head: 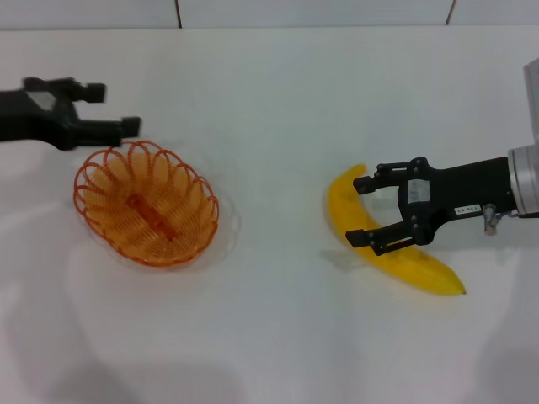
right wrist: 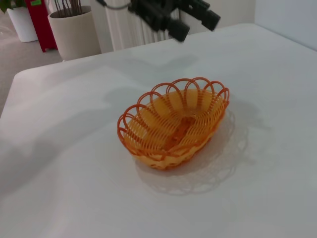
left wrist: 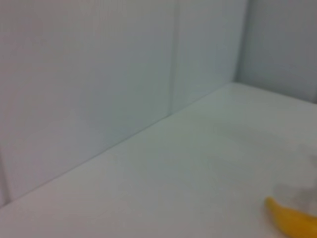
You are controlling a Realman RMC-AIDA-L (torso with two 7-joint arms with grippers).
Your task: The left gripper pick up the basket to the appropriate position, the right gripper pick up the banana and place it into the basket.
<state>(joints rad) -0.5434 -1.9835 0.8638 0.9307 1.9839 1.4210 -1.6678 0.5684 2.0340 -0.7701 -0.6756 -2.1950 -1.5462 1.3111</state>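
The orange wire basket (head: 147,204) stands on the white table at the left; it also shows in the right wrist view (right wrist: 176,124) and is empty. My left gripper (head: 109,107) is open, just behind the basket's far left rim, not touching it; it shows too in the right wrist view (right wrist: 195,26). The yellow banana (head: 404,257) lies on the table at the right. My right gripper (head: 358,212) is open, its fingers above the banana's upper half. One end of the banana (left wrist: 292,220) shows in the left wrist view.
The white table (head: 278,101) reaches back to a tiled wall. Beyond its far edge, the right wrist view shows a beige plant pot (right wrist: 74,27), a red stand (right wrist: 38,22) and a radiator.
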